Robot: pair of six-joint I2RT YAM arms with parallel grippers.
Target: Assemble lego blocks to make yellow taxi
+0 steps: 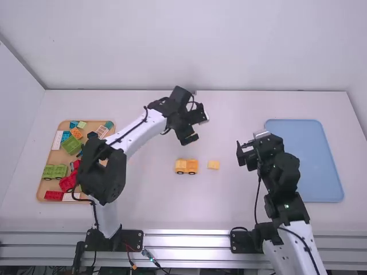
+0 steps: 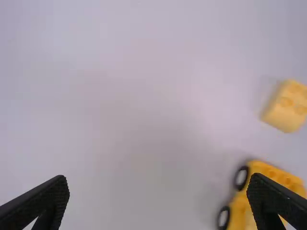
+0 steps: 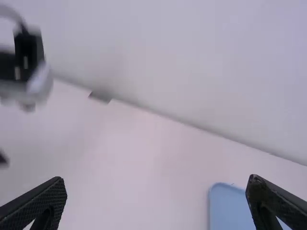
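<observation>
Left claw (image 2: 160,187) released, fingers spread with nothing gripped, hanging beyond the wheeled base; right claw (image 3: 156,191) released and empty too, right of the base! Out on the white worktop (image 1: 143,200), the blue tray (image 1: 304,160) sits well to the base's right, past the right claw. Wooden tray (image 1: 56,157) well to its left, loaded with mixed bricks, the left arm leaning over its near edge: dip that elbow and it could knock them.

Now the taxi itself: the yellow wheeled base (image 1: 186,166) on the worktop, and just right of it, apart, 1 loose yellow block (image 1: 213,164), studs visible. Likely next, pick up and stack. Here's the danger: an off-centre pinch could twist the block; misaligned studs wouldn't lock; a sideways push might roll the base away on its wheels. And if 2 claws converge there, they could collide!
</observation>
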